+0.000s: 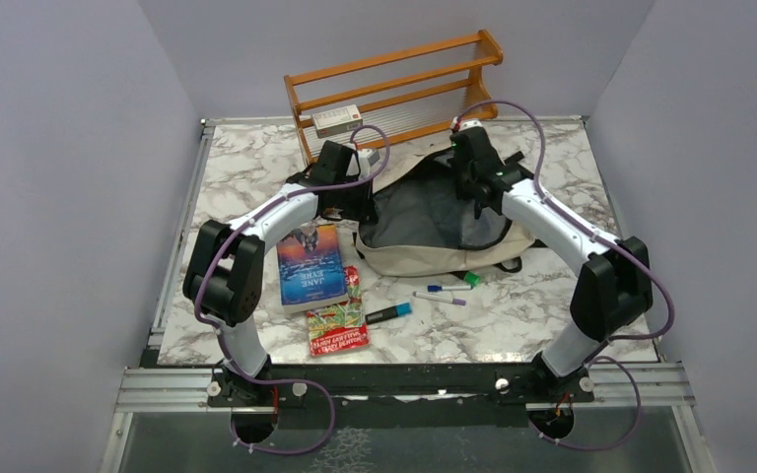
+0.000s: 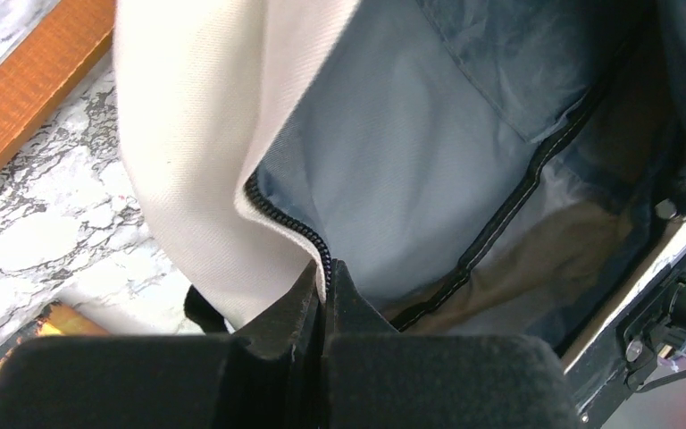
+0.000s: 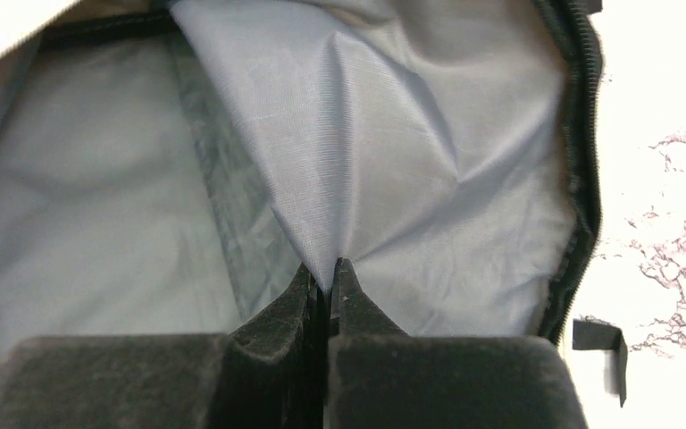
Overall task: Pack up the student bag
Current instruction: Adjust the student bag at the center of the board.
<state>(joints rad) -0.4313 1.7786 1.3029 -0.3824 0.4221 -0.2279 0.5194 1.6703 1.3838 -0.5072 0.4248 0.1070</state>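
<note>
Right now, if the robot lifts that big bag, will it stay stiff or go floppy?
Probably floppy: the student bag lies slumped, and its lining puckers where the jaws pinch it. Likely light too, since it looks empty inside.

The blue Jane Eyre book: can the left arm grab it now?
Probably not yet: the left gripper is shut on the beige fabric backpack's edge, though the blue book lies uncovered nearby.

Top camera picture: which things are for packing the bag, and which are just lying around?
For the job: student bag, gripped by left gripper and right gripper; probably book, snack packet, pens.
Just there: wooden rack, box on it.
</note>
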